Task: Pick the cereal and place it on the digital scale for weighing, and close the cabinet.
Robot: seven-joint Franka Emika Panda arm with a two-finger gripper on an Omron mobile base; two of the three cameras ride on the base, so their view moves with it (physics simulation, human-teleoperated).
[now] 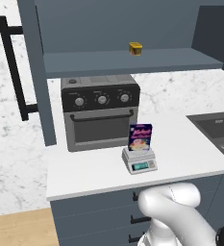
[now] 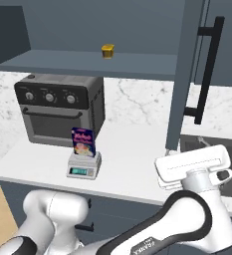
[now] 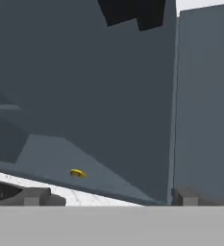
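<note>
The cereal (image 1: 140,137), a dark blue box with pink lettering, stands upright on the digital scale (image 1: 140,165), in front of the toaster oven. From the right the cereal (image 2: 83,142) and the scale (image 2: 83,168) show in the same way. The cabinet (image 1: 132,29) above the counter is open: its left door (image 1: 36,72) and right door (image 2: 184,74) swing outward. My white hand (image 2: 192,167) hovers low, just below the right door's bottom edge. My gripper (image 3: 111,197) is open with nothing between its fingertips, looking up into the cabinet beside the door (image 3: 202,105).
A black-and-grey toaster oven (image 1: 100,113) sits at the back of the white counter (image 1: 94,178). A small yellow object (image 1: 135,48) rests on the cabinet shelf. A dark sink (image 1: 219,129) lies at the right. Drawers (image 1: 99,216) run below the counter.
</note>
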